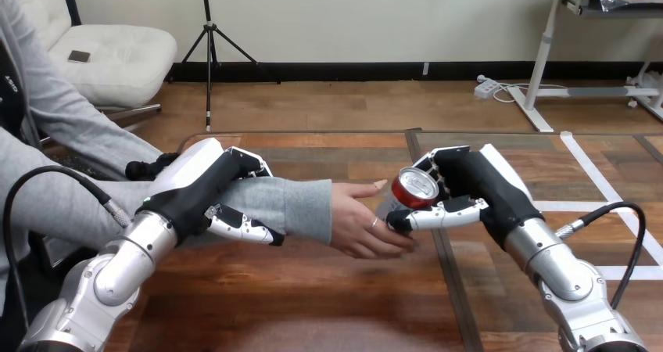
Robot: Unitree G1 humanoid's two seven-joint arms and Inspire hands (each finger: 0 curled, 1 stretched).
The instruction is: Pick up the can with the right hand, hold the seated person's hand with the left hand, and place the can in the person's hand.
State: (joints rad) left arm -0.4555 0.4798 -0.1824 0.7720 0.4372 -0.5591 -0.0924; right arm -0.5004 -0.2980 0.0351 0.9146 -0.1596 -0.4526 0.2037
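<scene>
Two robot hands over the table, both gripping.
At the sleeve, the left hand curls round the person's forearm; the right hand clasps the can, tilted, at the fingertips of the person's hand.

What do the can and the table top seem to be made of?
The can, held in the right hand, looks like thin metal, probably aluminium: a glossy red side and a bright silver top that reflects light. The table looks like wood or a wood-pattern laminate: brown planks with grain and a mild sheen; I cannot tell which.
</scene>
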